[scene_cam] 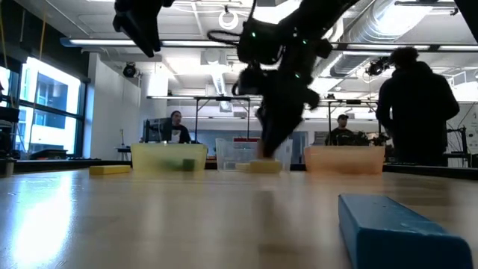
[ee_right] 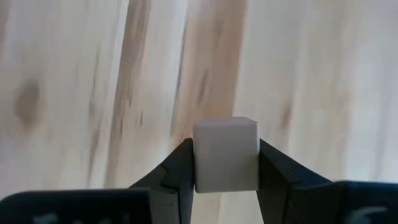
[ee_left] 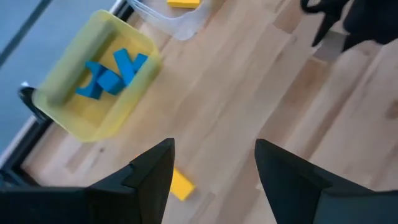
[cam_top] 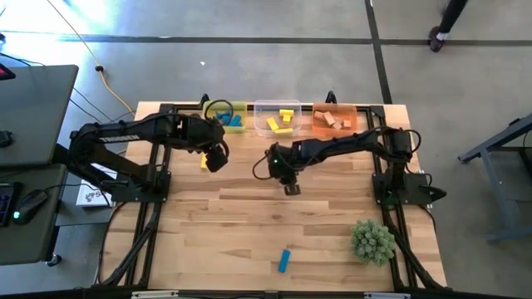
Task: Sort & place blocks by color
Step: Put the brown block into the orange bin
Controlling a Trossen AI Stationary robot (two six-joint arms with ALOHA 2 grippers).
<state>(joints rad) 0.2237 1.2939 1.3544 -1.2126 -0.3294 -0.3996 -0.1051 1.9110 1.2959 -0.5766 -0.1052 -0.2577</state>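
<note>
Nearest you, a blue bar (scene_cam: 399, 230) lies on the table (cam_top: 249, 232). Your right gripper (ee_right: 227, 171) pinches a tan cube (ee_right: 225, 154) mid-table; your left gripper (ee_left: 214, 165) gapes empty above a yellow block (ee_left: 181, 185).

Wood & plastic
Table (cam_top: 249, 224): smooth pale wood planks. Bins (ee_left: 93, 106): translucent plastic. Cube (ee_right: 225, 154): matt tan wood.

Spiky green plant ball (cam_top: 371, 241), three bins (cam_top: 278, 119)
</note>
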